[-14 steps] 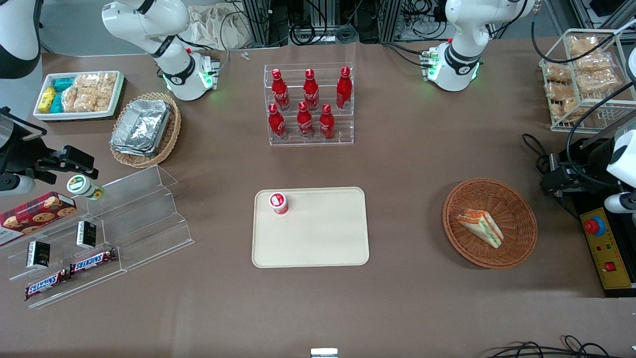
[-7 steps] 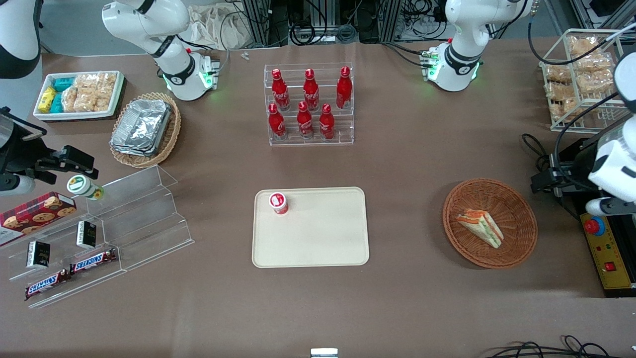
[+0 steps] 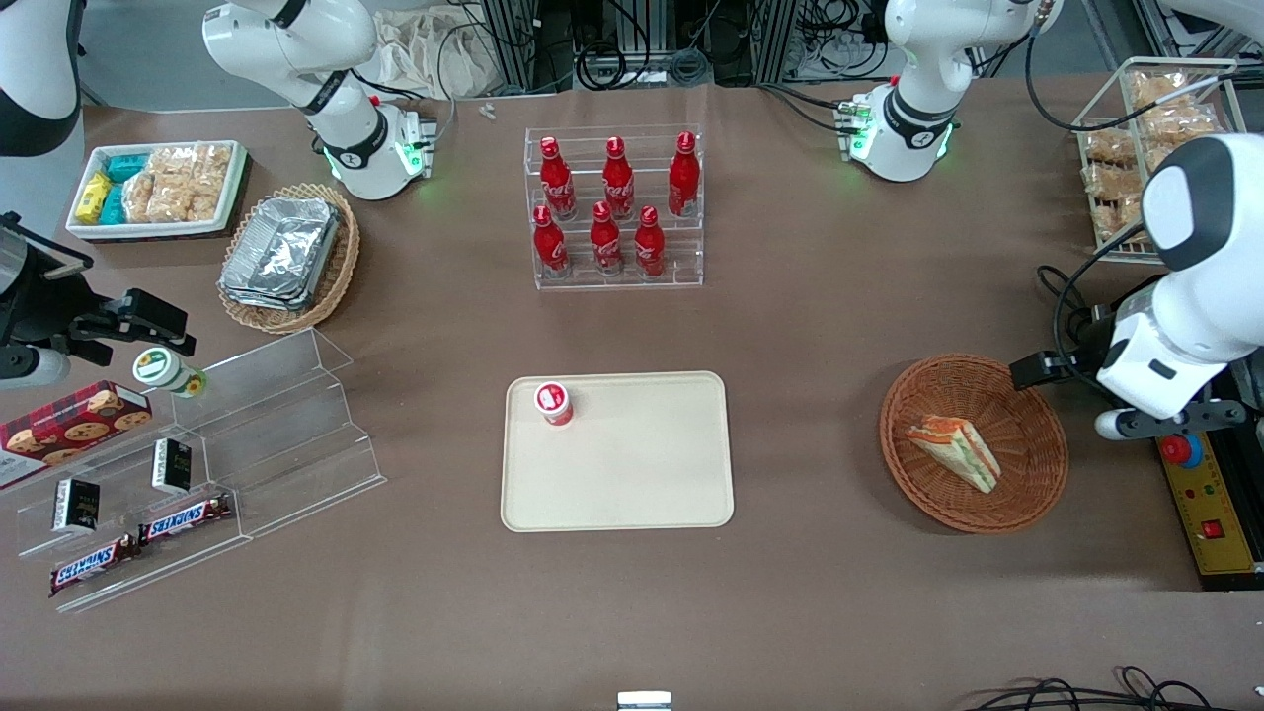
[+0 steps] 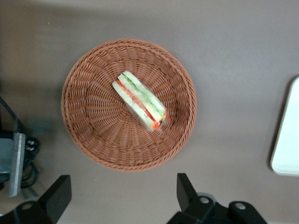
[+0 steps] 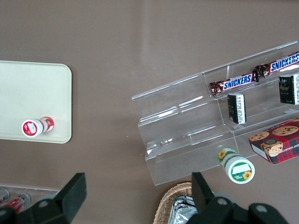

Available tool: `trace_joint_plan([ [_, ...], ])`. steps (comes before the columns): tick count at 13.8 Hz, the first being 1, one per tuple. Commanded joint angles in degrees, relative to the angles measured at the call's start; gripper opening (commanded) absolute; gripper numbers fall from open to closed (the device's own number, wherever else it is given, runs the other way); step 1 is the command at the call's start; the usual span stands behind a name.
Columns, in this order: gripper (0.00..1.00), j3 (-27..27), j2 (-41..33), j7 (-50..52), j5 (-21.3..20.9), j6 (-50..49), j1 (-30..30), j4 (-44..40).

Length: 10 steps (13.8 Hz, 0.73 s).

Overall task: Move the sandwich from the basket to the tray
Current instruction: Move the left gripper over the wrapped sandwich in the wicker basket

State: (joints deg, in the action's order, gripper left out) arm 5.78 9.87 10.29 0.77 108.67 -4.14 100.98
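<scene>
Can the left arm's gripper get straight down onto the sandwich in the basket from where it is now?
Probably yes. The gripper hangs open above the basket's rim, the sandwich lies alone and uncovered in the basket, and nothing stands between them.

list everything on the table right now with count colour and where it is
sandwich: 1, white with orange and green filling, in the basket
basket: 1, reddish-brown wicker, toward the working arm's end
tray: 1, cream, mid-table
small cup: 1, red and white, on the tray's corner
cola bottles: 6, red, in a clear stepped rack farther from the camera than the tray
foil containers: a stack, silver, in a pale wicker basket
snack packets: several, beige, blue, yellow, in a white tray
wire rack: 1, white, holding beige snack bags
clear stepped shelf: 1, with two Snickers bars and two dark packets
cookie box: 1, red
gripper: 1, black, open, above the table beside the basket
</scene>
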Motion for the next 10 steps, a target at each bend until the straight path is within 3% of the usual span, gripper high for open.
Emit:
trace_joint_plan([
  [1,1.0,0.1,-0.5,6.9,-0.9,6.2,-0.4,5.7],
  [10,1.0,0.2,9.3,40.7,-0.7,19.1,-0.3,6.9],
])
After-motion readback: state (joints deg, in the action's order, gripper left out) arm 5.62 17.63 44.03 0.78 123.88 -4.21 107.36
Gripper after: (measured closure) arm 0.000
